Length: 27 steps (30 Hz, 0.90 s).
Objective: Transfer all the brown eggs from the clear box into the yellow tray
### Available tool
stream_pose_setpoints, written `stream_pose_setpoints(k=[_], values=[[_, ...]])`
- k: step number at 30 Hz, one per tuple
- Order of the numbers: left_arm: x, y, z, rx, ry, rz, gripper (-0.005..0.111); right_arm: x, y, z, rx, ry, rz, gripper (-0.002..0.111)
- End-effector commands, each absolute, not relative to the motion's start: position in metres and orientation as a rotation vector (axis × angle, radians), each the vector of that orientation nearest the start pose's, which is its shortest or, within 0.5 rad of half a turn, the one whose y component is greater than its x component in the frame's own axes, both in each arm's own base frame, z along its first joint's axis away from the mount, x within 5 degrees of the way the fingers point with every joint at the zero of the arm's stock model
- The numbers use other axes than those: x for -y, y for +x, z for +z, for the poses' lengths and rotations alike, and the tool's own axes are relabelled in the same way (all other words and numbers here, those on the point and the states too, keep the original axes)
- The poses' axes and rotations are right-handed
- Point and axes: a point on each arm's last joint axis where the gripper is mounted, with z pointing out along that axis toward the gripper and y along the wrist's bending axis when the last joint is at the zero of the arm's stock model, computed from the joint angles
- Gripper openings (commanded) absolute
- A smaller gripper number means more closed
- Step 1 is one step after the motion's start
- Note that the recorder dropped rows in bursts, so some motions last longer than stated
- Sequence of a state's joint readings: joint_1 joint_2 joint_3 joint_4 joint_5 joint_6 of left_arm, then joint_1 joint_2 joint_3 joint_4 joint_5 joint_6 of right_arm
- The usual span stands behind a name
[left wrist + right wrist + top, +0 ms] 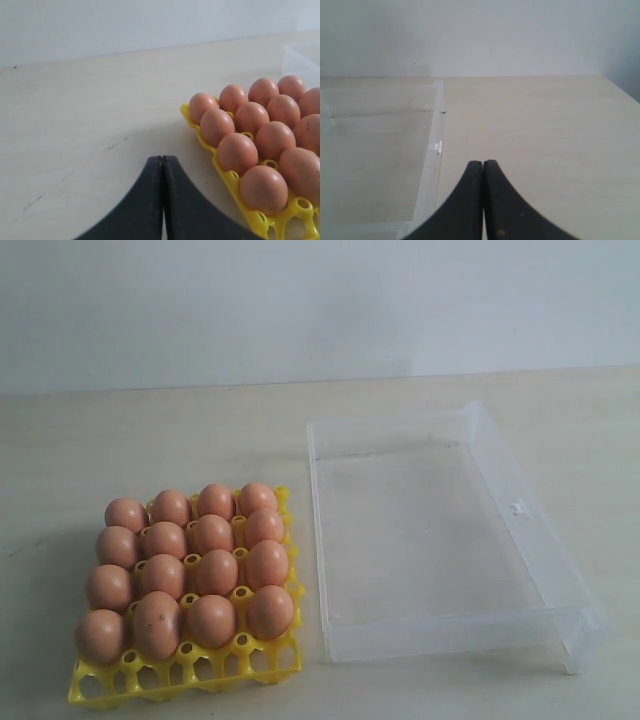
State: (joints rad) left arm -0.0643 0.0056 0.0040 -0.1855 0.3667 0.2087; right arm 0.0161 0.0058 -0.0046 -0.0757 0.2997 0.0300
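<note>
Several brown eggs (190, 570) fill the cups of the yellow tray (183, 683) on the left of the exterior view. The clear box (515, 508) lies to the right of the tray with no egg in it. Neither arm shows in the exterior view. My left gripper (162, 159) is shut with nothing in it, over bare table beside the yellow tray (235, 182) and its brown eggs (264, 189). My right gripper (483, 163) is shut with nothing in it, just outside the clear box (430, 165) near its small white clasp tab (438, 147).
A pale wooden table (120, 440) carries everything, with a plain white wall (300, 300) behind it. In the right wrist view the table's edge (622, 92) shows beyond the box.
</note>
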Motion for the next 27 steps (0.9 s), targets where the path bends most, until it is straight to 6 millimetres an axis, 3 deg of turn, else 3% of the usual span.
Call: stream_pose_setpoints(k=[1, 27], values=[[0.0096, 0.0526, 0.1816, -1.830, 0.136, -0.088, 0.000, 0.0017, 0.0545, 0.1863, -1.780, -0.047, -0.059, 0.000], [0.0096, 0.0526, 0.1816, -1.830, 0.136, -0.088, 0.000, 0.0007, 0.0544, 0.1860, -1.784, -0.017, -0.019, 0.000]])
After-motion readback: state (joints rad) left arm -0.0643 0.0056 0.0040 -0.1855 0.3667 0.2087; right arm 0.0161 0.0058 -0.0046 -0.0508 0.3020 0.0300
